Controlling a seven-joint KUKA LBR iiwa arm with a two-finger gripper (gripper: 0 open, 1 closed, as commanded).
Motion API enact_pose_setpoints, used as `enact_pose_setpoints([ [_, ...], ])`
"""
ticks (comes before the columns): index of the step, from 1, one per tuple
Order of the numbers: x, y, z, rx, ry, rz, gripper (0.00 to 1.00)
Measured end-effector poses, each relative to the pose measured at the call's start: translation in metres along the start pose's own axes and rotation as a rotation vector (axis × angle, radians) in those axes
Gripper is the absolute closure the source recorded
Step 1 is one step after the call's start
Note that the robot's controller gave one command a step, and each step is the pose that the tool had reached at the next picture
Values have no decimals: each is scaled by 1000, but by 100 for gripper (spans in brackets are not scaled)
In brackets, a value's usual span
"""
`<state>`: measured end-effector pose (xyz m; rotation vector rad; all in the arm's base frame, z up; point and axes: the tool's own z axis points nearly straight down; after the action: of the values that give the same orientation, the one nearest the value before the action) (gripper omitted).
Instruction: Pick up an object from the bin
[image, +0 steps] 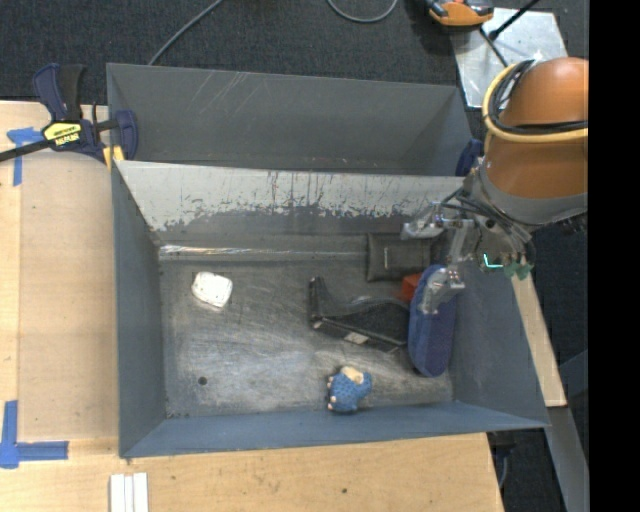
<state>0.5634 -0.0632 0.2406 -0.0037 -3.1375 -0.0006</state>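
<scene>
Dim overall; pale glare on the bin (300, 195) wall (floor darker).

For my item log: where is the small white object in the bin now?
In the camera view the small white object lies alone on the bin floor's left part, well left of the black tool.

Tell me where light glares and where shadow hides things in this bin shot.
Camera view: light glares off the bin's back wall as a pale band; the floor has a dull sheen beside the white lump; the orange cover carries a soft highlight on top; beside the gripper, the dark block and black tool sink into shade, their outlines hard to separate.
</scene>
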Motion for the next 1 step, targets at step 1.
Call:
enact_pose_setpoints([
  [1,6,45,167,-1,-7,166,0],
])
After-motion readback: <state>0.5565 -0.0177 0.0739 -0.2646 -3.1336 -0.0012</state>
